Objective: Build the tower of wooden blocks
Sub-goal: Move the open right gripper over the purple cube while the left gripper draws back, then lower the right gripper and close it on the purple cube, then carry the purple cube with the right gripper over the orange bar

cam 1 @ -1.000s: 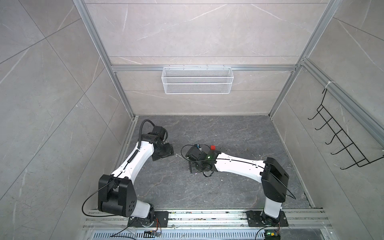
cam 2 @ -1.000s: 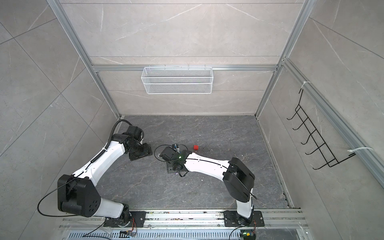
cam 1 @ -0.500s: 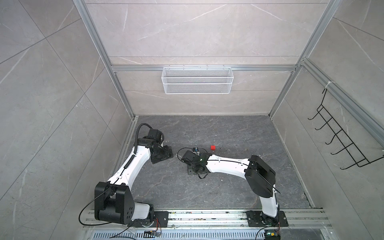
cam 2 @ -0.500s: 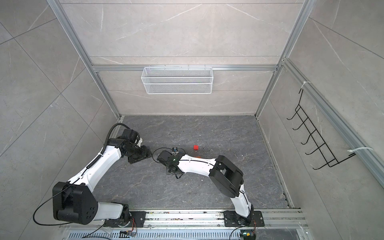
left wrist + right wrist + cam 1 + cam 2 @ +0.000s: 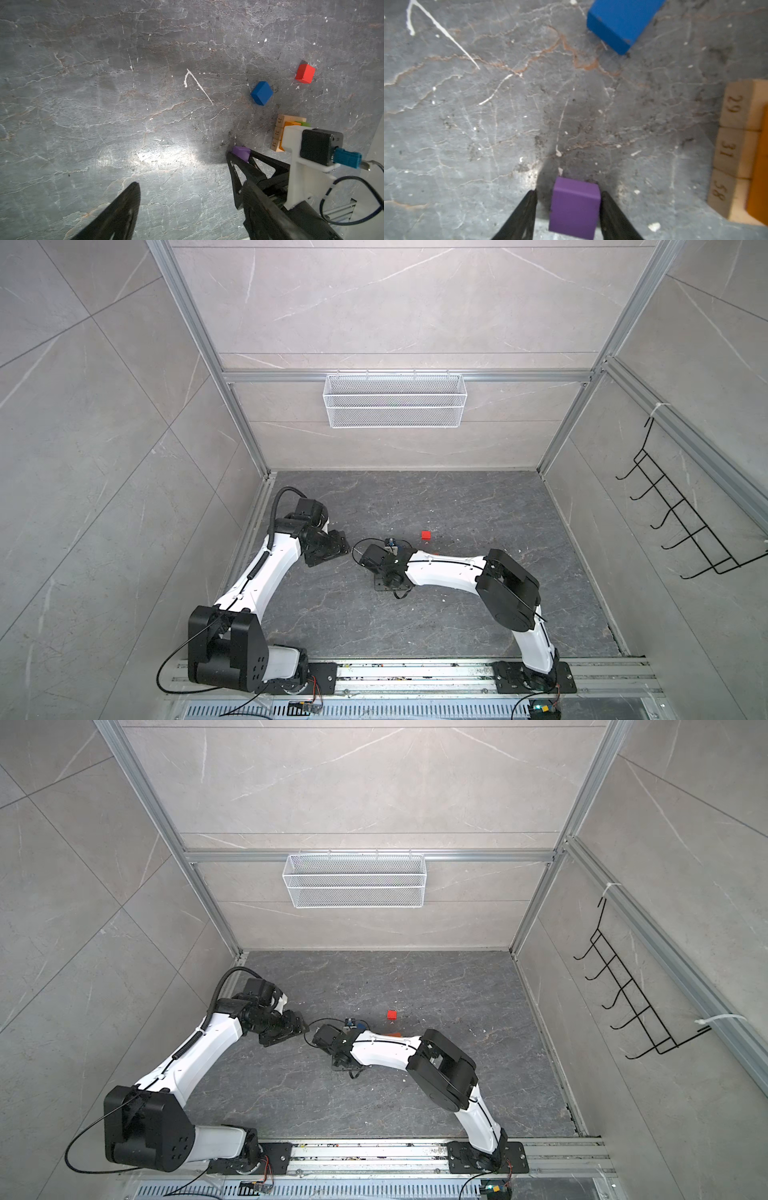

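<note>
Down on the grey marbled stone tabletop (image 5: 104,104), the right gripper (image 5: 568,192) straddles a small purple wooden cube (image 5: 574,207). One black finger touches the cube's side while the other stands off with a thin gap, so the jaws are apart around it and not yet clamped. Just beside it stands the partly built tower (image 5: 278,133): three tan wooden blocks (image 5: 735,149) side by side, stamped 29, 31 and 58, with an orange layer on top and a sliver of green behind. A blue wooden cube (image 5: 261,92) lies near the tower and a red wooden cube (image 5: 305,73) farther off — both loose on the stone. The left gripper (image 5: 191,185) hangs close by, spread wide and holding nothing.
</note>
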`<state>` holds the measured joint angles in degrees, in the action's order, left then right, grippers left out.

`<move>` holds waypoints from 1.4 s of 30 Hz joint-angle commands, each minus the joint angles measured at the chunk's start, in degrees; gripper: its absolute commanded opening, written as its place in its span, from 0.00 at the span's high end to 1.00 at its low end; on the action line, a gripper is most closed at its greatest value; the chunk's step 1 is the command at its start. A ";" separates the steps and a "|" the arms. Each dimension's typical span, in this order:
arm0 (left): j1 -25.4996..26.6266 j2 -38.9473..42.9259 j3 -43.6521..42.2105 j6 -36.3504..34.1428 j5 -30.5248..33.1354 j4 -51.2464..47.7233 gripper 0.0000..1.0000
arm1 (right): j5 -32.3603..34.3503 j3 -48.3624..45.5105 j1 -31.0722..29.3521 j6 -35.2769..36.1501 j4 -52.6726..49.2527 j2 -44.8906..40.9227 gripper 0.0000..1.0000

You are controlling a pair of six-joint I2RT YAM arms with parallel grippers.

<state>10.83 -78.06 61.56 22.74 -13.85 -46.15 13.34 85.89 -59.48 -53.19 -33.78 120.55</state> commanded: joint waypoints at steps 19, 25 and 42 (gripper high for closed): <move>-0.33 0.15 -0.46 0.46 -5.55 2.44 0.20 | 1.99 1.02 0.51 6.51 -4.19 -2.57 1.00; -0.34 -0.24 -0.56 0.29 -6.91 2.69 0.20 | 2.43 1.24 0.97 11.32 -6.72 -6.53 1.00; -0.37 -0.02 -1.08 0.29 -9.27 3.79 0.21 | 4.56 -0.93 7.68 20.85 -13.30 -18.92 1.00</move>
<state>10.83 -78.24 60.71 22.76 -21.61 -43.18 15.40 86.24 -52.58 -35.27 -43.75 103.53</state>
